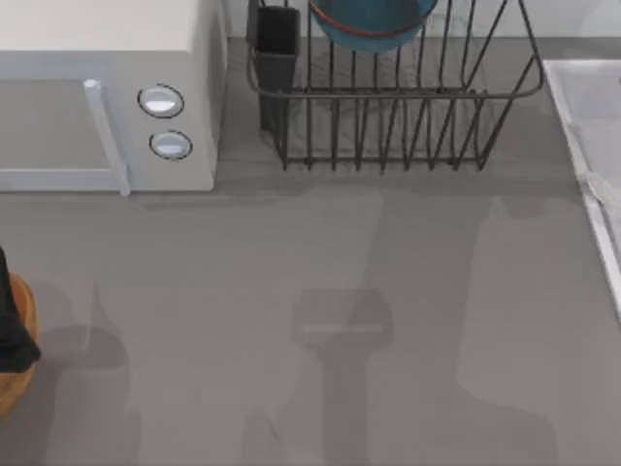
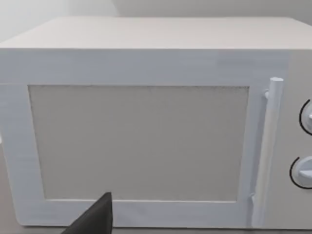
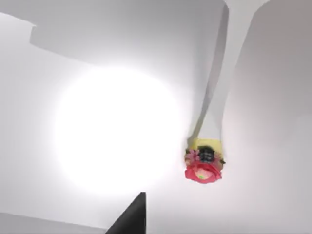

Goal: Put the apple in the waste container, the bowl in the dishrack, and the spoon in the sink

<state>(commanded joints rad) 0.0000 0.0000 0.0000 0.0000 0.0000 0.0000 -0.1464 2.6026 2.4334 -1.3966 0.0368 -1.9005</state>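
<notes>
The bowl step looks done to me: the round deep blue-teal bowl with its thin reddish-brown rim [image 1: 374, 24] sits inside the large black wire dishrack [image 1: 393, 97], among the upright bars, just beside the dark rectangular cutlery cup [image 1: 277, 44] at the rack's left corner. The pale grey-white rectangular sink with the raised light rim [image 1: 582, 146] lies to the right of the dishrack. My right gripper [image 3: 131, 217] hangs over a pale, glare-lit surface that I take to be that basin. On it lies a slim pale stalk ending in a yellow and red knob [image 3: 204, 165]. It may be the spoon, but I cannot tell, so I count that step as unconfirmed. The round orange-brown, wood-coloured waste container [image 1: 17, 374] stands well to the left of the dishrack and nearer the front of the table, past the white box-shaped microwave [image 1: 107, 97]. Part of my left arm [image 1: 10, 325] covers its rim, and I cannot tell where the small red apple is, so that step is open too. My left gripper [image 2: 97, 219] faces the microwave's door. Whether either gripper is released, clenched or grasping something, I cannot tell. The grey tabletop [image 1: 340, 291] in front of the dishrack carries no task thing, so I judge the job to be near its end.
</notes>
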